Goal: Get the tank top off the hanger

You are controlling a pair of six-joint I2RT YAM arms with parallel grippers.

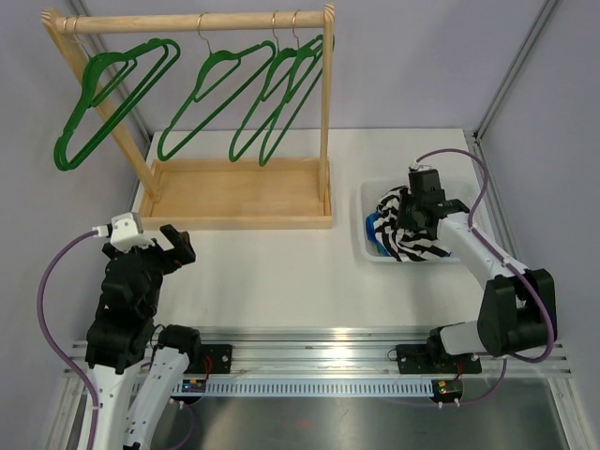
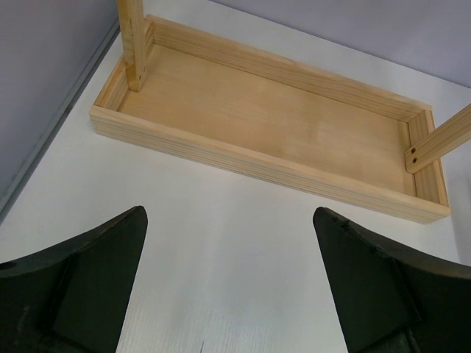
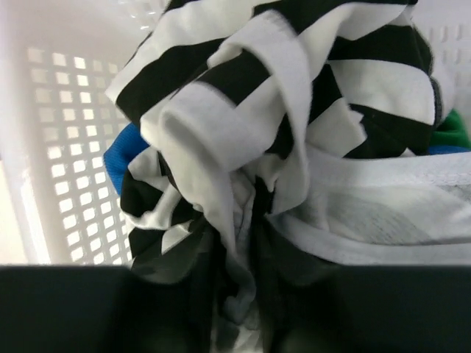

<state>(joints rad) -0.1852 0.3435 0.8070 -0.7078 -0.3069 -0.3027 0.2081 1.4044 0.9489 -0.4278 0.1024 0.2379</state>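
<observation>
My right pincer [image 1: 412,223] is letting go of the tank top [image 1: 411,247] bunched just below in the basket [image 1: 367,202]; left pincer [image 1: 176,246] gapes empty.

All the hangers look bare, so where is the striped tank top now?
In the top view, the striped tank top is bunched in the white basket on the right, just right of the wooden rack, with the right gripper letting go of it.

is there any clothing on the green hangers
No, the green hangers hang bare; the striped tank top is in the white basket.
</observation>
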